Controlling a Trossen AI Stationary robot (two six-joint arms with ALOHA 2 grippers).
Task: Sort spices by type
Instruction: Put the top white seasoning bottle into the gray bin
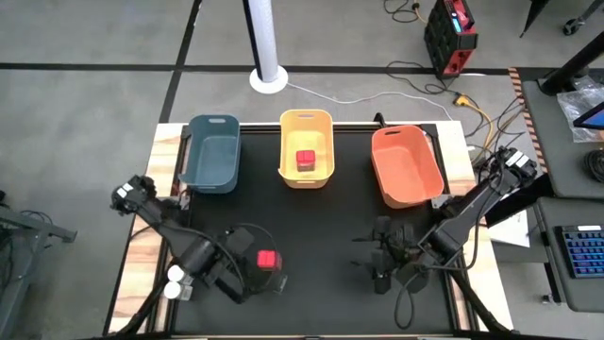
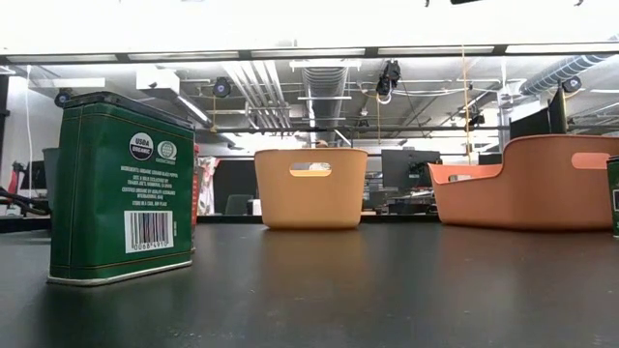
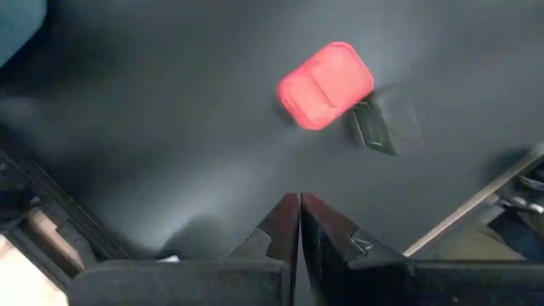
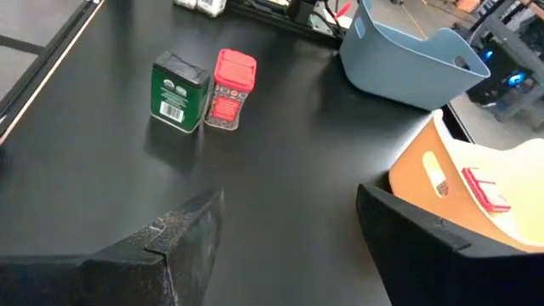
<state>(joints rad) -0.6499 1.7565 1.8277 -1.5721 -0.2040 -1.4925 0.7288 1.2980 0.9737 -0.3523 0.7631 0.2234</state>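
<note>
A spice jar with a red square lid (image 1: 268, 260) stands upright on the black mat at the near left, beside a green tin (image 4: 178, 93). My left gripper (image 3: 297, 212) hangs above the mat just short of that red lid (image 3: 327, 85), pointing down, shut and empty. Two white round lids (image 1: 175, 280) show by the left arm. A second red-lidded jar (image 1: 305, 161) lies in the yellow bin (image 1: 326, 142). My right gripper (image 4: 289, 229) hovers over the mat's near right, open, with nothing between its fingers.
Along the far edge stand a blue bin (image 1: 212, 151), the yellow bin and an orange bin (image 1: 406, 165). Another green tin (image 2: 613, 193) shows at the low view's right edge. Bare black mat (image 1: 321, 236) lies between the two arms.
</note>
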